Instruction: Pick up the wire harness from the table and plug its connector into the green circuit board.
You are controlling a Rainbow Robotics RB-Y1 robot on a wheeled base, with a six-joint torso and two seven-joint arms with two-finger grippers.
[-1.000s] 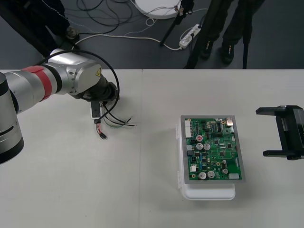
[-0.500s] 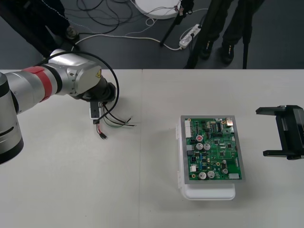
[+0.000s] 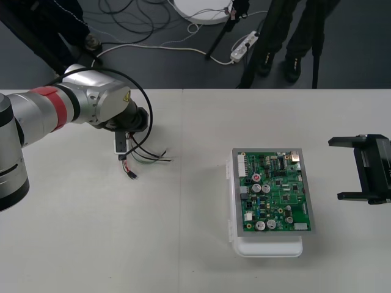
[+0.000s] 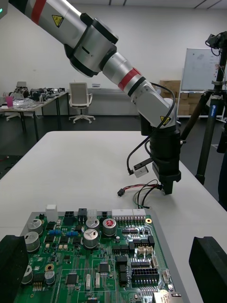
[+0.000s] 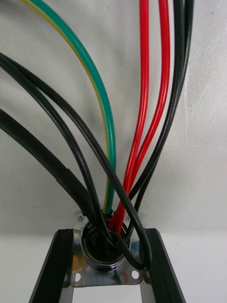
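**Socket clamped at left, plug end trailing clear of the board**

From the left wrist, finds the socket of the harness pinched by its metal flange between the left gripper's 2 black fingers, pressed in against both sides. Finds there too the wires fanning away from the socket: 2 red, 1 green with a yellow edge, several black, with 1 black looped across the socket's mouth.

From the front, hides that grip under the silver wrist but places it: over the far left part of the table, well apart from the board on its white base. Traces thin wires spilling from under the wrist toward the board's side, and a small black plug at the near end of a red and black pair. Cannot tell whether the plug touches the table. Puts the right gripper at the table's right edge, beyond the board, fingers spread wide apart.

From the right wrist, looks across the board's connectors and capacitors to the left gripper standing upright, with the wires draped beneath it and the plug out to one side, low by the tabletop.
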